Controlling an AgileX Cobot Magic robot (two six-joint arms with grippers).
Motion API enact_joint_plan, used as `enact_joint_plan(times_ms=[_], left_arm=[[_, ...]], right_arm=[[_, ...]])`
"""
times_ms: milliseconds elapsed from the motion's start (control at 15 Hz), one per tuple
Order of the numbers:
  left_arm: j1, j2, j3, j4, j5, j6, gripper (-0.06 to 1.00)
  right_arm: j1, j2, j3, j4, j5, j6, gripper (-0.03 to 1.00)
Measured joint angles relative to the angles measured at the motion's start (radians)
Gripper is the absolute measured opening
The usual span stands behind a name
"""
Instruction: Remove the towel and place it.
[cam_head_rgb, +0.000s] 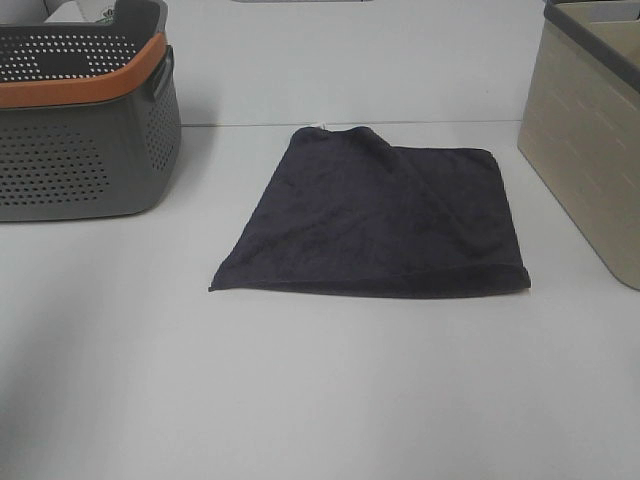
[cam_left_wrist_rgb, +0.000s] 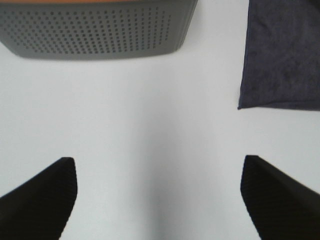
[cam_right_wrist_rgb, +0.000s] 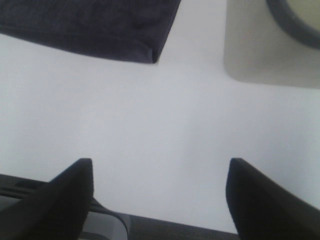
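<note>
The dark charcoal towel (cam_head_rgb: 380, 215) lies flat and folded on the white table, in the middle of the exterior view. Its corner shows in the left wrist view (cam_left_wrist_rgb: 280, 55) and in the right wrist view (cam_right_wrist_rgb: 95, 25). My left gripper (cam_left_wrist_rgb: 159, 200) is open and empty over bare table, apart from the towel's corner. My right gripper (cam_right_wrist_rgb: 160, 200) is open and empty over bare table, short of the towel's hemmed corner. Neither arm shows in the exterior view.
A grey perforated basket with an orange rim (cam_head_rgb: 85, 120) stands at the back left, also in the left wrist view (cam_left_wrist_rgb: 100, 30). A beige bin with a dark rim (cam_head_rgb: 590, 130) stands at the right, also in the right wrist view (cam_right_wrist_rgb: 270, 45).
</note>
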Motion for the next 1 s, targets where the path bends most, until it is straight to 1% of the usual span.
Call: enact_joint_plan(times_ms=[133,200,267,467,600,800,867,933,1000], left_arm=[[0.0,-0.136,0.117,0.0,0.005,-0.013,0.83],[0.0,-0.267,0.195,0.0,0.013,-0.027,0.83],[0.0,-0.299,0.21,0.0,0.017,-0.028,0.83],[0.0,-0.454,0.26,0.0,0.097,-0.03,0.83],[0.0,-0.544,0.281,0.0,0.116,-0.03,0.83],[0.0,-0.663,0.308,-0.012,0.109,-0.025,0.83],[0.0,-0.712,0.323,-0.022,0.09,-0.006,0.83],[0.0,-0.786,0.369,-0.041,0.055,0.044,0.83],[0.0,-0.818,0.397,-0.046,0.05,0.069,0.83]], right_arm=[[0.0,-0.084,0.105,0.021,-0.018,0.0,0.73],[0.0,-0.174,0.202,0.048,-0.052,0.0,0.73],[0.0,-0.197,0.226,0.055,-0.056,-0.002,0.73],[0.0,-0.341,0.339,0.105,-0.08,-0.055,0.73],[0.0,-0.434,0.384,0.132,-0.093,-0.095,0.73],[0.0,-0.549,0.426,0.167,-0.097,-0.148,0.73],[0.0,-0.591,0.438,0.178,-0.098,-0.16,0.73],[0.0,-0.666,0.463,0.181,-0.095,-0.17,0.73],[0.0,-0.699,0.465,0.186,-0.095,-0.179,0.73]])
